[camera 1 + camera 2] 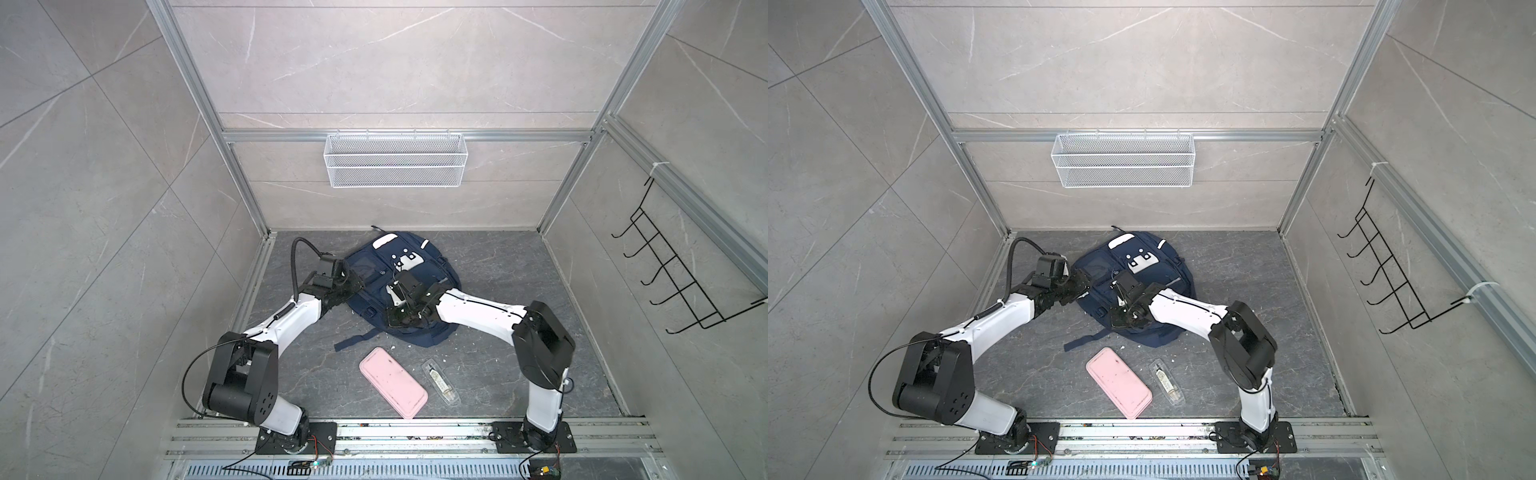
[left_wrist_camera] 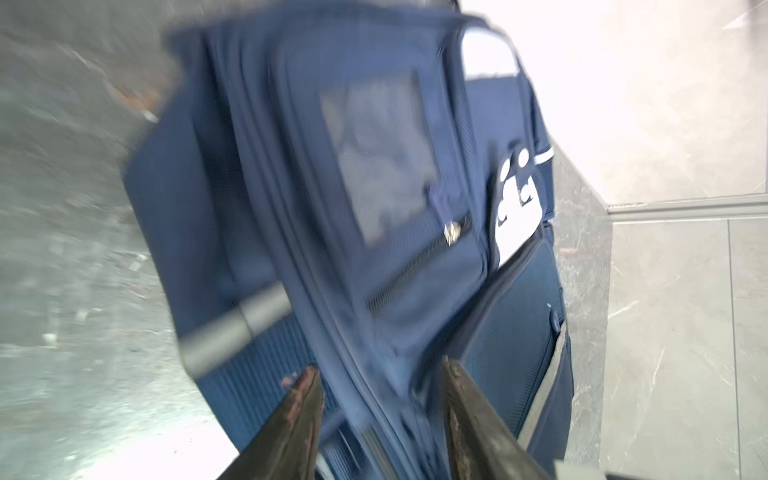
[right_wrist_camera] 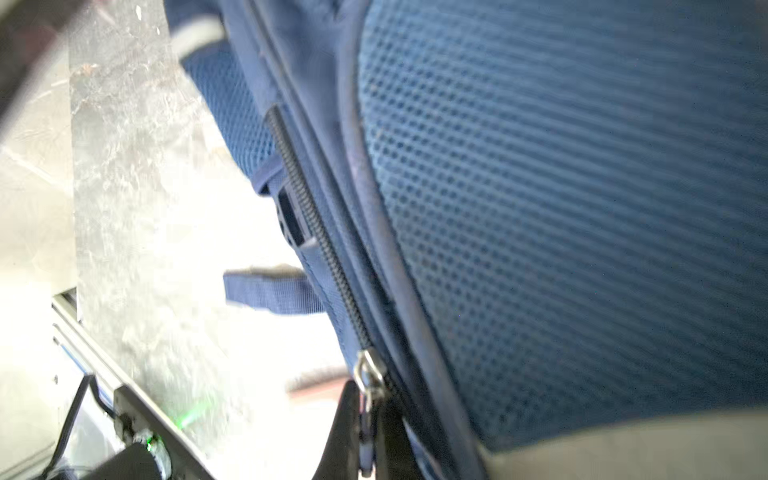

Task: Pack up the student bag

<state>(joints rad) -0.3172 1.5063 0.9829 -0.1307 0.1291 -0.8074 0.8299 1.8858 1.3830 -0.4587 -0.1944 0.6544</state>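
student bag (image 1: pixel 432 270) flat on floor (image 1: pixel 519 291), pink case (image 1: pixel 392 382) nearby

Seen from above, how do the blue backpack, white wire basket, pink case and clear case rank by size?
1. student bag and wire basket: look alike, and the basket hangs nearer the camera, so unranked.
2. pink case
3. clear case

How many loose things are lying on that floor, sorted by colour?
Navy backpack: 1
Pink case: 1
Clear case: 1
Total: 3
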